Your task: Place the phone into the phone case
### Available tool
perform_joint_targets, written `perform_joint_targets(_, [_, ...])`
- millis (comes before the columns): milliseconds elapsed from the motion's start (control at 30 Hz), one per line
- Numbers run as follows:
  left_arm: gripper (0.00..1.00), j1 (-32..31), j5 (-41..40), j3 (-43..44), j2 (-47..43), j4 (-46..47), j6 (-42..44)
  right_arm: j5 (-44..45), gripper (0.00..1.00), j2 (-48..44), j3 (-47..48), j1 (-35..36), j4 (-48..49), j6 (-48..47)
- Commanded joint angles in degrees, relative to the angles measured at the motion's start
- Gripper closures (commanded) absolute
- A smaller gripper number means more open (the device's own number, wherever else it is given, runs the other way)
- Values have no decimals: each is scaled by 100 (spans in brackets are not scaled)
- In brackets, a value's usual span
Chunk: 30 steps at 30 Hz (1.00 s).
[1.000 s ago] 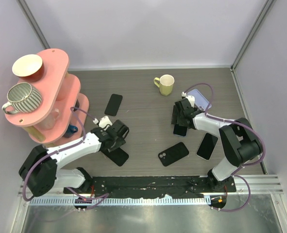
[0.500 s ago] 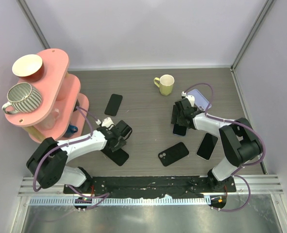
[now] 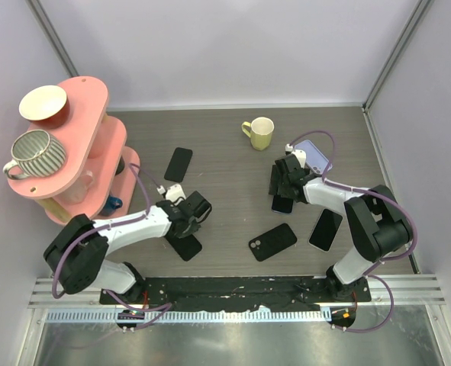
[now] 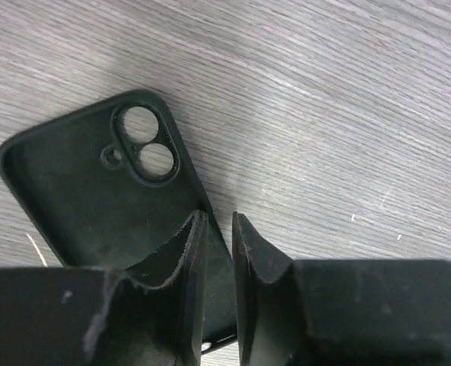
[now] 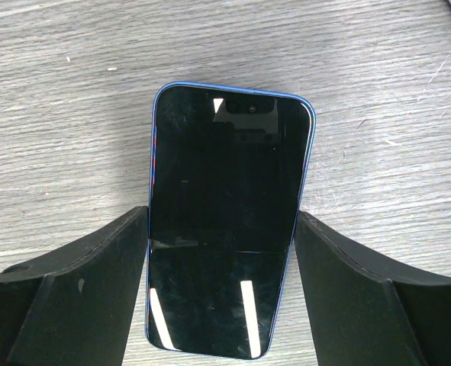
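1. Left side, nearest the bases. My left gripper [image 4: 219,219] is down at the phone case [image 4: 80,198]. The case lies open side up on the table [image 4: 347,114], with its camera cut-out toward the far end. My jaws stand narrow, and the case's long side wall runs up between them. I cannot tell whether the pads already pinch that wall.

2. Right side, farther out. My right gripper [image 5: 221,221] straddles the phone [image 5: 229,175], which lies screen up and appears to rest flat on the table. A fingertip meets each long edge, so I judge the phone grasped across its width.

3. Beyond both, a yellow mug [image 3: 260,133] stands clear of the work.

Step in hand: I judge this to be securing the two parts before insertion. Phone and case are well apart.

Next move calls for:
- a firm hold on the case wall, with the open side kept up;
- raising the phone level and carrying it across to the case;
- matching the camera end to the cut-out, seating one edge first, then pressing the rest in.
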Motion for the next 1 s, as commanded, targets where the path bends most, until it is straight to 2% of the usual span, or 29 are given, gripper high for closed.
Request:
perform_joint_targets(0, [81, -158, 12, 233, 133, 506, 468, 29, 31, -271, 9, -27, 313, -74])
perform_joint_targets(133, [90, -219, 214, 286, 230, 682, 661, 47, 31, -315, -18, -36, 322, -56])
perform_joint_targets(233, [100, -342, 434, 321, 204, 1042, 908, -32, 31, -350, -61, -89, 357, -47])
perform_joint_targets(500, [100, -676, 504, 988, 642, 1438, 1277, -146, 32, -490, -281, -344, 489, 93])
perform_joint_targets(800, [99, -764, 1137, 1560, 1460, 1579, 1382, -217, 34, -517, -299, -405, 480, 58])
perform_joint_targets(833, [93, -755, 1129, 1595, 1443, 1527, 1418, -217, 36, -517, -290, -405, 454, 50])
perform_joint_targets(867, [75, -755, 1111, 1648, 1356, 1483, 1444, -243, 37, -517, -281, -405, 453, 41])
perform_joint_targets(933, [54, -755, 1093, 1718, 1215, 1333, 1593, -322, 39, -473, -203, -397, 357, 23])
perform_joint_targets(967, [38, -755, 1067, 1797, 1101, 1272, 1629, -401, 39, -456, -159, -405, 296, 14])
